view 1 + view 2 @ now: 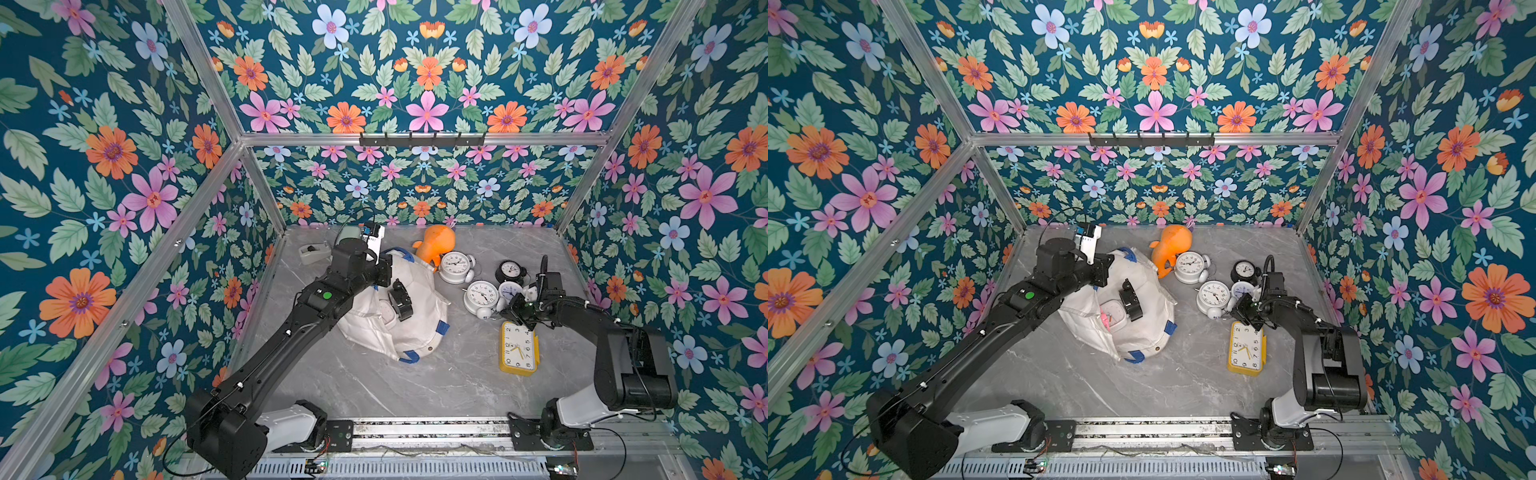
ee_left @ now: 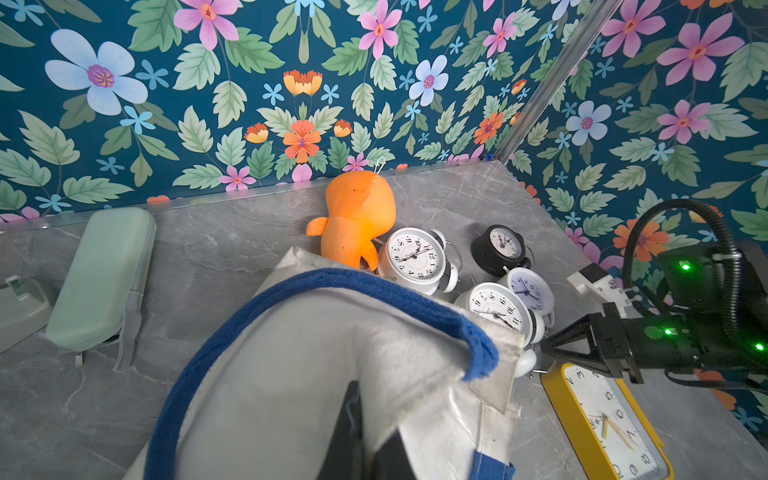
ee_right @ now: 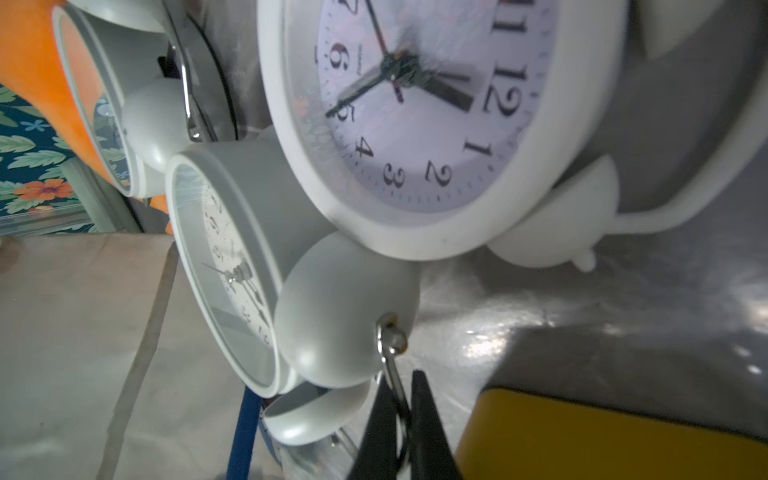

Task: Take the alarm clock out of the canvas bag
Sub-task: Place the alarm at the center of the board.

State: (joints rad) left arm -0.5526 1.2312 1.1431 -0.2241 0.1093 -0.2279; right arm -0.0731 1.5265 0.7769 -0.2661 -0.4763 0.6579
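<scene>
The off-white canvas bag (image 1: 415, 332) (image 1: 1150, 332) (image 2: 291, 374) with blue straps lies crumpled at the table's middle. My left gripper (image 1: 401, 303) (image 1: 1129, 301) (image 2: 374, 409) is shut on a fold of its rim, holding the mouth up. Inside the opening a white and pink object (image 1: 1115, 318) shows; what it is I cannot tell. To the right of the bag, on the table, my right gripper (image 1: 509, 309) (image 1: 1239, 305) (image 3: 401, 415) is shut on the wire handle (image 3: 392, 374) of a white twin-bell alarm clock (image 1: 482, 297) (image 1: 1213, 294) (image 3: 232, 232).
Round the held clock lie another white twin-bell clock (image 1: 456, 266), a black clock (image 1: 510, 270), a small white clock (image 1: 509, 291) and a yellow rectangular clock (image 1: 518, 349). An orange plush toy (image 1: 436, 245) sits at the back. A green case (image 2: 104, 274) and a tape dispenser (image 1: 313, 252) are back left.
</scene>
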